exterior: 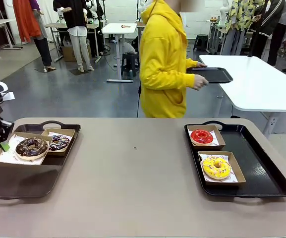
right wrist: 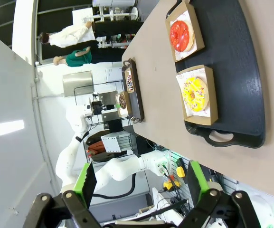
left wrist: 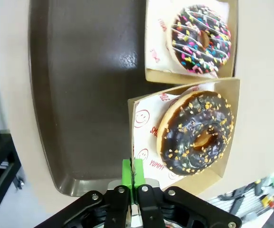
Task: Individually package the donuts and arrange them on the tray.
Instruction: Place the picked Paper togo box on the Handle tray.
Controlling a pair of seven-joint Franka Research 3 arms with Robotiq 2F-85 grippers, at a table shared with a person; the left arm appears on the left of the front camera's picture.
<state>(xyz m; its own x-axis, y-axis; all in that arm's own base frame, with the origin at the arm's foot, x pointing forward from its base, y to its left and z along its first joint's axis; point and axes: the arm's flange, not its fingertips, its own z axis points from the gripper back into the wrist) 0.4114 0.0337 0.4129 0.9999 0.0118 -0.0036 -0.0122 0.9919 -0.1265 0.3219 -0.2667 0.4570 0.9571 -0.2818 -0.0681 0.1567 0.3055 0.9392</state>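
Front: left tray [exterior: 19, 183] on counter [exterior: 133, 188] carries sprinkled donut [exterior: 59, 142] in box, with boxed crumb donut held above it; right tray [exterior: 261, 163] carries red donut [exterior: 201, 136] and yellow donut [exterior: 216, 167].
Left wrist: left gripper [left wrist: 133, 172] jaws pinched on crumb donut's box [left wrist: 141, 107] edge.
Right wrist: right gripper [right wrist: 141, 178] jaws wide, above counter.

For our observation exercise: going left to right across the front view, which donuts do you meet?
Chocolate crumb donut → purple-white sprinkled chocolate donut → red glazed donut → yellow sprinkled donut.
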